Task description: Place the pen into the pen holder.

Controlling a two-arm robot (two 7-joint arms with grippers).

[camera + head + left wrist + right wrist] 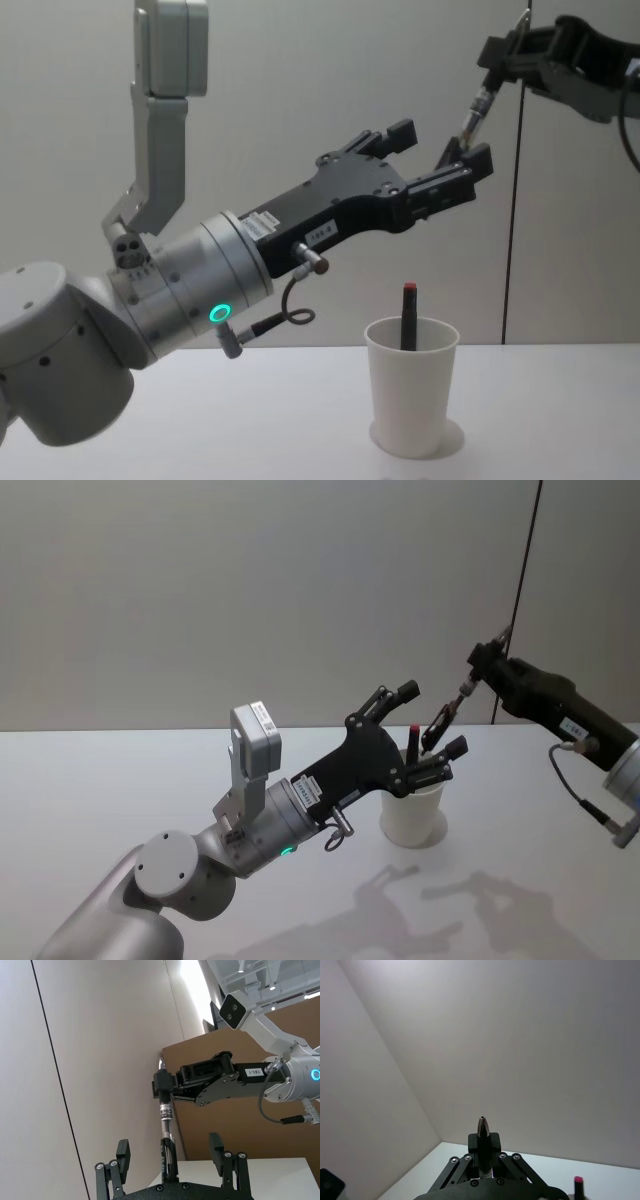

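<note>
The pen point(440, 723) is up in the air above the table, gripped at its top end by the right gripper point(476, 676), whose fingers are clenched on it. It hangs slanted, with its lower end between the spread fingers of the left gripper point(428, 720). In the left wrist view the pen point(167, 1145) runs down from the right gripper point(163, 1091) into the gap between the two left fingers point(122, 1156); they do not touch it. In the chest view the pen point(470, 120) slopes from the right gripper point(497, 57) at the upper right toward the left gripper point(432, 155), which is released and hovers well above the cup.

The pen holder point(412, 811), a white paper cup, stands upright on the table below and just beside the left gripper's tips. A second pen with a red cap point(408, 314) already stands in the cup point(411, 398), nearly upright, its red tip point(578, 1179) showing in the right wrist view next to the held pen's point point(483, 1128).

The table point(110, 780) is plain white and matte, with arm shadows falling across its near part. Behind it is a pale grey wall point(250, 590), with a thin dark vertical seam point(522, 580) at the right. The left wrist view takes in a brown panel point(225, 1125) and ceiling lights point(242, 969).
</note>
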